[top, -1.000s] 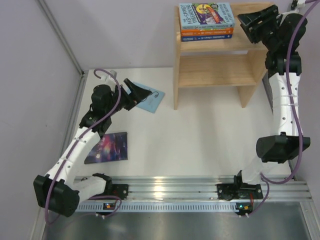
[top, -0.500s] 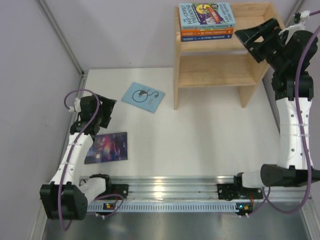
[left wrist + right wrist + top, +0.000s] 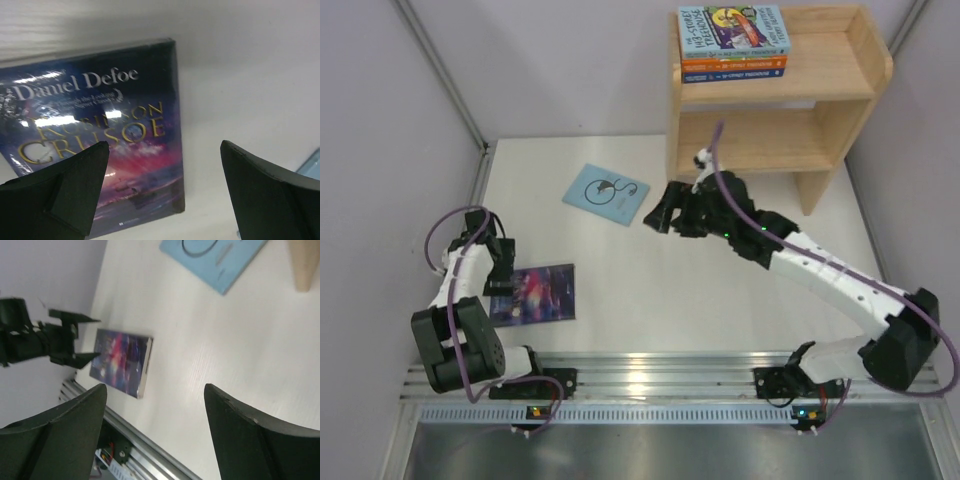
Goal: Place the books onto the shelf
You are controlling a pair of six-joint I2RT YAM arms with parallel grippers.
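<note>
left wrist: dark book blurred, cut off at left, lower part behind left end effector fingers | pale blue book right of dark book: mere sliver at frame edge | right wrist: shelf one leg tip only | top: orange book spine only, lettering too small to read

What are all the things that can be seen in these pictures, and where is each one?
table: one, white.
shelf: one, light wood, far right.
stacked books: three, light blue, orange, dark blue, shelf's top level.
pale blue book: one, flat on table, left of shelf.
dark purple book: one, flat on table, near left.
left hand: one, black, open, by the dark purple book.
right hand: one, black, open, above table, empty.
</note>
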